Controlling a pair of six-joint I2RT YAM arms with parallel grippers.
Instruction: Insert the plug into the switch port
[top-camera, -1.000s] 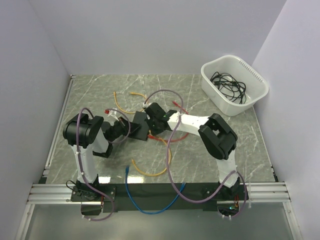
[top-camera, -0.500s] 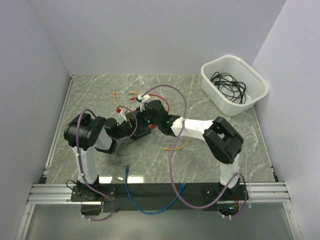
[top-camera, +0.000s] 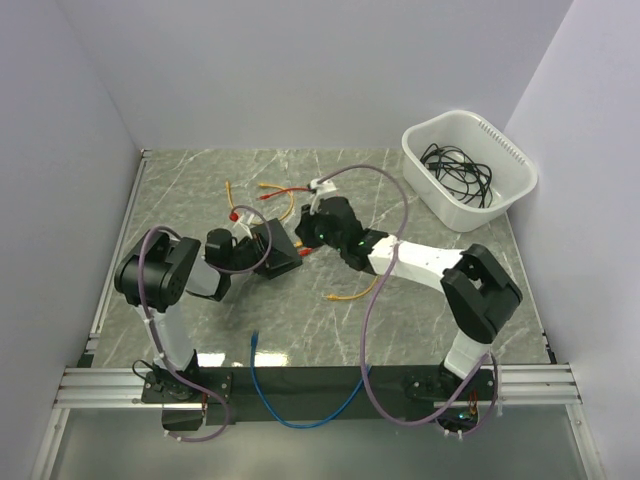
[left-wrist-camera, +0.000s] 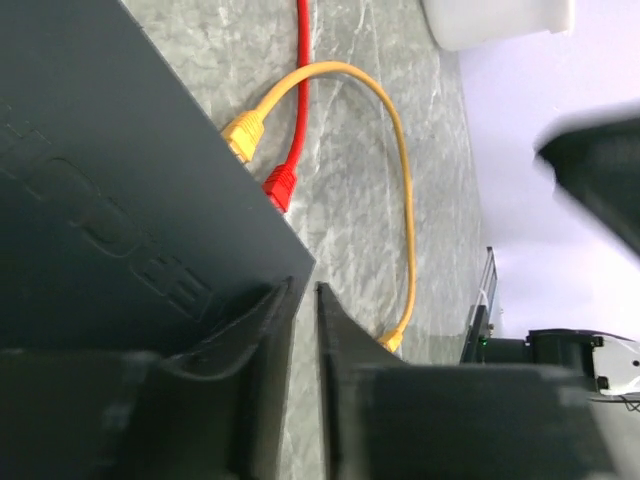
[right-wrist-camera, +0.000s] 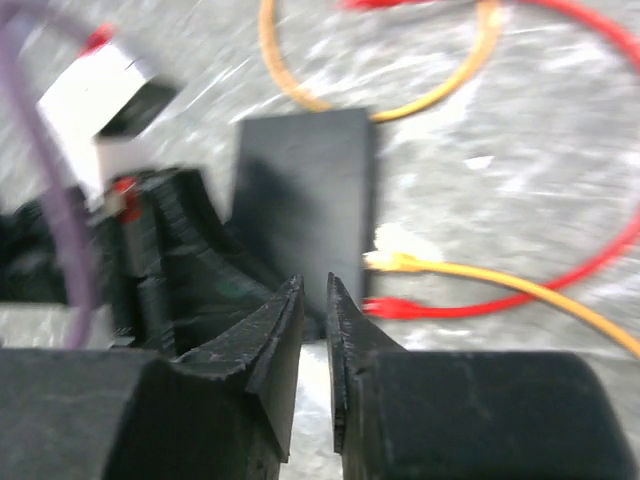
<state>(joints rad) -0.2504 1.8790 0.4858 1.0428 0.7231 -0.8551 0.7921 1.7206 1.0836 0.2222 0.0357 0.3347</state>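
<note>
As both arms stretch low toward the switch, left jaws and right jaws stand barely apart; both empty.

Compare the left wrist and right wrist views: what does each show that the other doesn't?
Left wrist only, past the left gripper: a corner of the white plastic tub, raised lettering on the flat matte-black switch box, and the yellow cable looping to its far plug. Right wrist only, past the right gripper: the switch's top nearly whole, the left gripper beside it, and a second yellow cable beyond it. Both: the switch, the yellow plug and red plug against its edge, and the grey marble table. Each camera's own jaws stand a slit apart, nothing between.
</note>
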